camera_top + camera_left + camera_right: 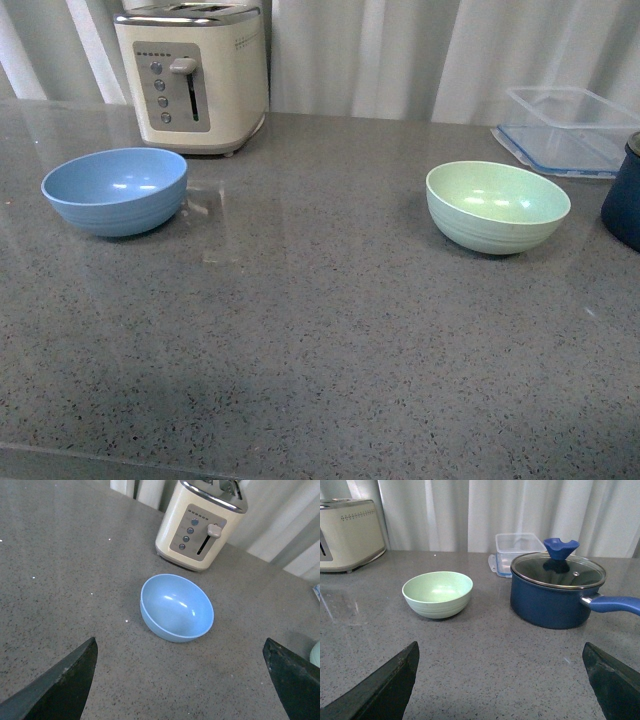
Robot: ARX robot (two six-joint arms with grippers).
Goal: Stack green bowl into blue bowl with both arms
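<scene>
Green bowl (497, 206) and blue bowl (115, 190) sit upright, well apart on the table (320, 350); left pincer (177, 687) and right pincer (497, 685) both gape wide, holding nothing.

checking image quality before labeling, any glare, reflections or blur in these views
Front view: the glossy counter faintly mirrors the toaster, and small glare spots sit in the blue bowl and green bowl; left wrist view: bright streaks inside the blue bowl, bowl sharp; right wrist view: the pot's glass lid shows reflections, scene in focus.
</scene>
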